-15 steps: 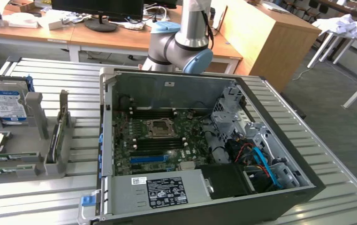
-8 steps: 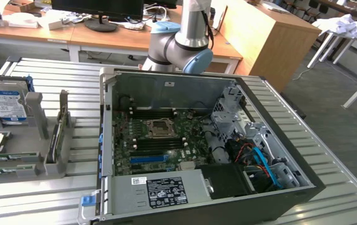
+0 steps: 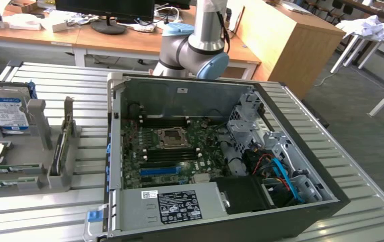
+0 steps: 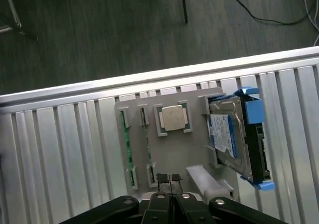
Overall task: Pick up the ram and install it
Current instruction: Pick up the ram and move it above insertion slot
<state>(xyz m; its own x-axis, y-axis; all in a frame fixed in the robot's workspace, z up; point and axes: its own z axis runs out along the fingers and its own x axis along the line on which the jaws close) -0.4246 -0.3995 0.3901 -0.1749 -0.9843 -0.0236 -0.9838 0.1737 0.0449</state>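
The tool [image 4: 169, 177], two slim black fingers on dark linkages, is nearly closed with its tips a narrow gap apart and nothing between them. It hovers above the edge of the grey plastic holder [image 4: 174, 154] that lies on the ribbed aluminium counter [image 4: 60, 144].

The ram [image 4: 123, 139], a long thin green circuit-board stick, sits on its edge in a narrow slot along one side of the holder. A second similar slot lies just beside it. The small square silver processor chip [image 4: 173, 118] lies flat in a pocket near the holder's middle. The boxy silver hard drive with a blue-white label [image 4: 227, 134] leans in the holder's far side from the ram.

In the exterior view, the open black computer case [image 3: 299, 222] lies on the counter to the right of the holder, its green motherboard [image 3: 171, 151] exposed. The grey robot arm [image 3: 199, 45] rises behind the case.
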